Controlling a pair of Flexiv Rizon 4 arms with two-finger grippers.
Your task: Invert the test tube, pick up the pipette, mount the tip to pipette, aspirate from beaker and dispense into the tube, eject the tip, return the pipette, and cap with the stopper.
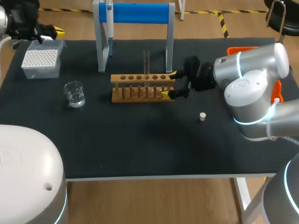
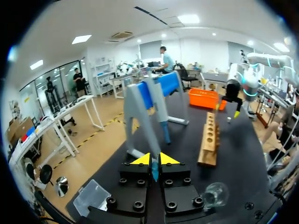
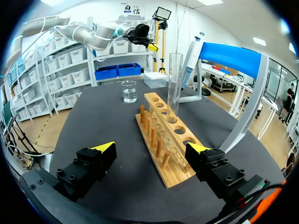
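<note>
Glass tube [image 1: 146,65] stood in rack [image 1: 140,89], invert step prob. done; R gripper [image 1: 168,84] wide open beside, L gripper [image 2: 150,159] closed, prob. on something thin. Next: grasp pipette [image 1: 110,23] on stand [image 1: 140,13].

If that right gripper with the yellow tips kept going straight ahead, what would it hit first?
Most likely the wooden test tube rack: its near end lies straight ahead of the right gripper, in line with the gap between the open jaws. The test tube stands farther along it.
</note>
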